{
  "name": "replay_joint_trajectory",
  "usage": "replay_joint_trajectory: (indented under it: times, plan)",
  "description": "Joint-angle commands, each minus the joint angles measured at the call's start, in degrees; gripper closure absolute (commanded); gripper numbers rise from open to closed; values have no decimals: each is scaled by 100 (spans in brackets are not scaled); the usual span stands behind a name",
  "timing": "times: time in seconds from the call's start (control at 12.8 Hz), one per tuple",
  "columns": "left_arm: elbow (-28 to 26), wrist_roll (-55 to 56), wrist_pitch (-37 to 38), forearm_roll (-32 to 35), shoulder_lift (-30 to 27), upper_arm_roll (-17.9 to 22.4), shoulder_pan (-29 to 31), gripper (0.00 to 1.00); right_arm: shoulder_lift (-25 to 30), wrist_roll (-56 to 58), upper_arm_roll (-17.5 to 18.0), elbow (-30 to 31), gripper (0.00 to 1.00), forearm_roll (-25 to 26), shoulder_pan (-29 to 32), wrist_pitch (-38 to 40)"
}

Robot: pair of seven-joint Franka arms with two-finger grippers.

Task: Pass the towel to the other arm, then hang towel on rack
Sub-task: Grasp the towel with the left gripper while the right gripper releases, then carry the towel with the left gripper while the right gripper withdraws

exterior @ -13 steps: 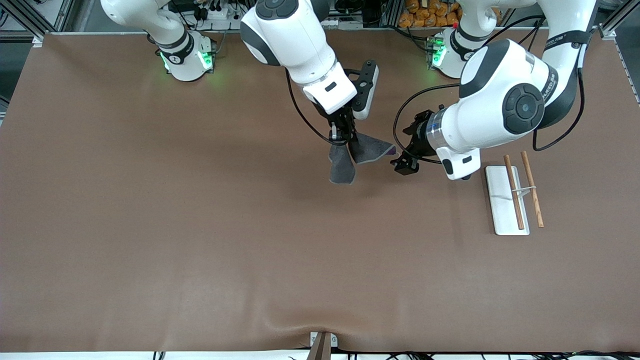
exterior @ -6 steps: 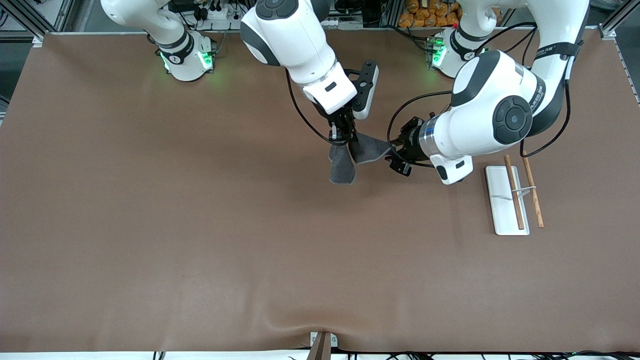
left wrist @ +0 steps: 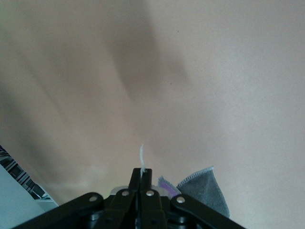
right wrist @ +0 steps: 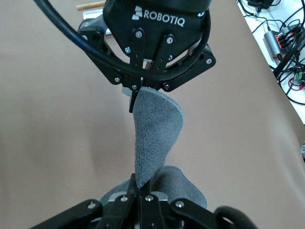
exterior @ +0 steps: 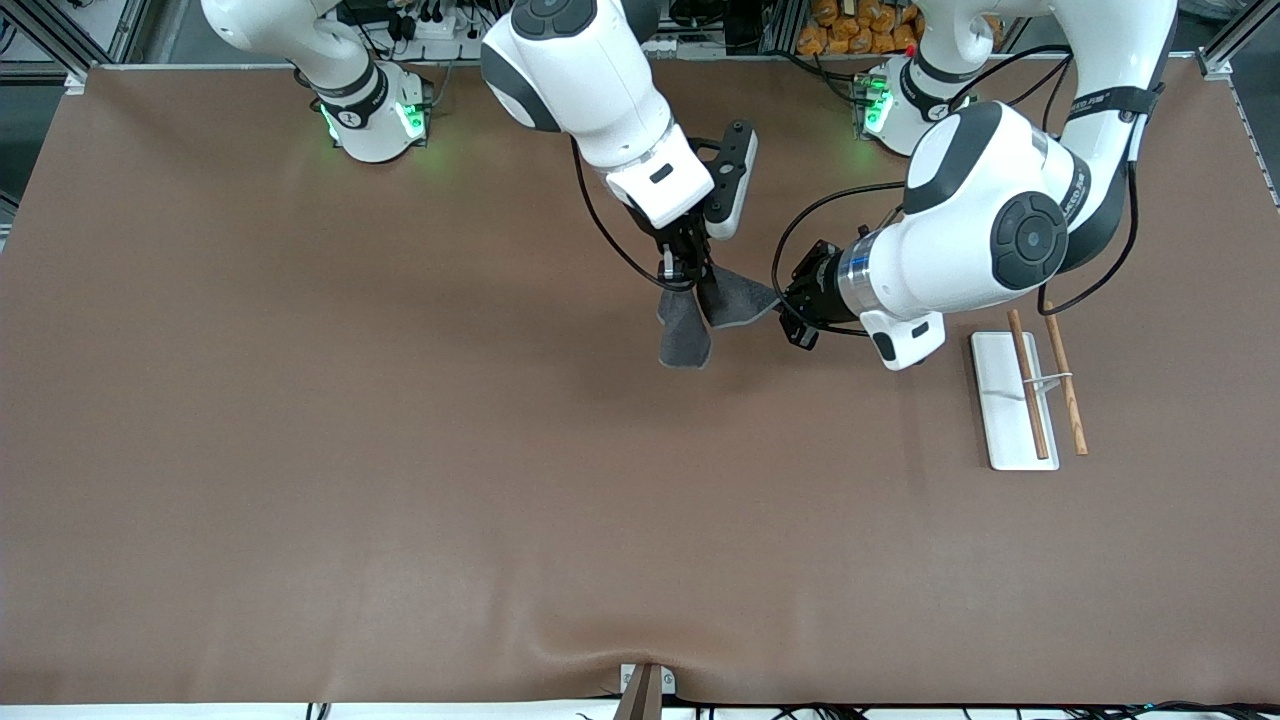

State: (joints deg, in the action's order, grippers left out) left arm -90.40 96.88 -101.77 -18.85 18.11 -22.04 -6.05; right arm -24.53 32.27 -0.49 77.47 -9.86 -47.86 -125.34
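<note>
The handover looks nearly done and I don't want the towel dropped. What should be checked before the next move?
1. Left gripper shut on the towel: ok, its fingers pinch one corner.
2. Right gripper shut on the towel: ok, holds the other end.
3. Towel off the table: ok, it hangs between the two grippers.
4. Right gripper let go: not ok, not yet done.
5. Rack upright, rods bare: ok, it stands toward the left arm's end.

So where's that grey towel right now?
The towel hangs in the air over the table's middle, pinched between the right claw and left claw, some way from the rack.
</note>
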Motion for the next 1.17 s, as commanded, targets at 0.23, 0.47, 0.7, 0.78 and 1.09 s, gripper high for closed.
replay_joint_trajectory:
  times: [0.23,0.47,0.7,0.78,1.09]
  plan:
    - [49,-783,17,4,-106,156,218,100,28,-1,-48,14,100,-42,-48,-43]
    - [49,-1599,288,39,-212,165,657,100,28,-10,-48,14,47,-42,-48,-35]
    - [58,-2601,640,31,-256,156,1271,100,28,-1,-57,23,0,-42,-31,-17]
    - [101,-2917,824,31,-256,156,1413,100,28,-10,-57,23,0,-42,-5,9]
    - [120,-4025,1168,154,-221,165,1957,100,54,-10,-83,31,0,-34,145,149]
